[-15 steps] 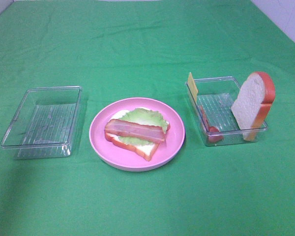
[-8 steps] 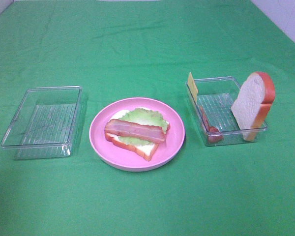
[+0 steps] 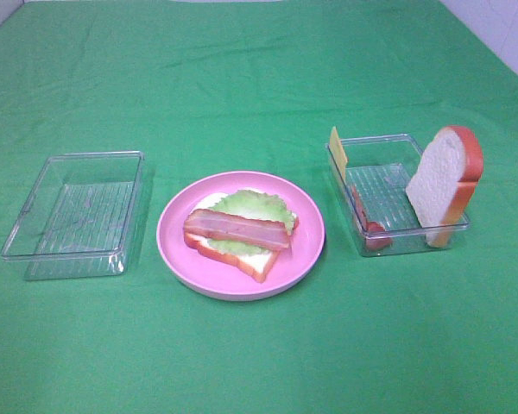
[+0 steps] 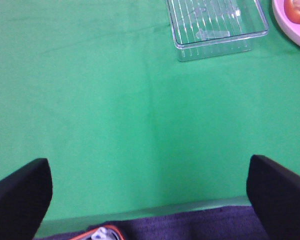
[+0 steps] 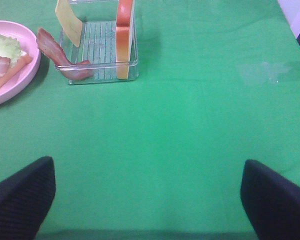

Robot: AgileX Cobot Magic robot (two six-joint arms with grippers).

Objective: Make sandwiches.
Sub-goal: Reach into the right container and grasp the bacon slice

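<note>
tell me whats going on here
A sandwich is half built. On the plate lies a bread slice topped with lettuce and bacon. The second slice, cheese and another bacon strip sit in the right tray. The left gripper and right gripper are both open, holding nothing, back from the food.

Staged tabletop test setup: green cloth (image 3: 259, 69), toy food (image 3: 239, 231), clear trays (image 3: 86, 211).

Bacon-topped sandwich (image 3: 239, 231) flat on plate (image 3: 306, 247)
</note>
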